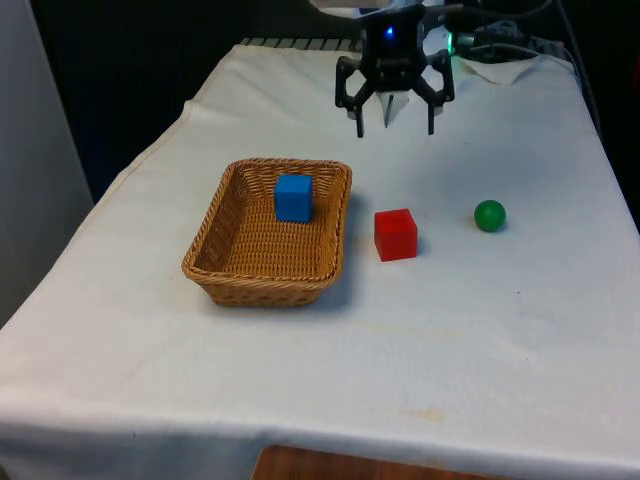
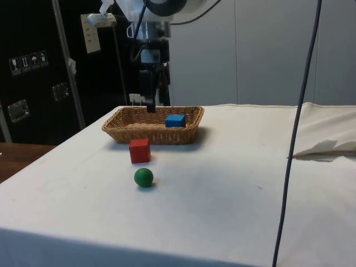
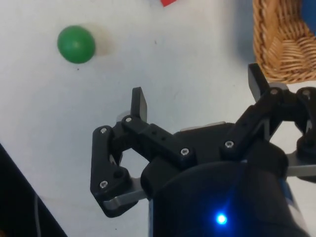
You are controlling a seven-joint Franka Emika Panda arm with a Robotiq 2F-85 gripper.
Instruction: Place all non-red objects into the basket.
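Observation:
A blue cube (image 1: 293, 197) rests inside the wicker basket (image 1: 225, 263), near its far wall; the side view shows the blue cube (image 2: 175, 120) in the basket (image 2: 133, 133) too. On the cloth beside the basket lies a red cube (image 1: 395, 234), with a green ball (image 1: 489, 215) farther toward the front view's right. My gripper (image 1: 395, 128) hangs high over the far part of the table, open and empty, well behind the red cube and ball. From the wrist, the green ball (image 3: 76, 44) and the basket's corner (image 3: 276, 47) appear beyond the spread fingers (image 3: 139, 103).
A crumpled fold of white cloth (image 1: 505, 68) and cables lie at the far right corner. In the side view a dark cable (image 2: 295, 139) hangs down across the table. Bare cloth surrounds the ball (image 2: 143, 177) and red cube (image 2: 139, 150).

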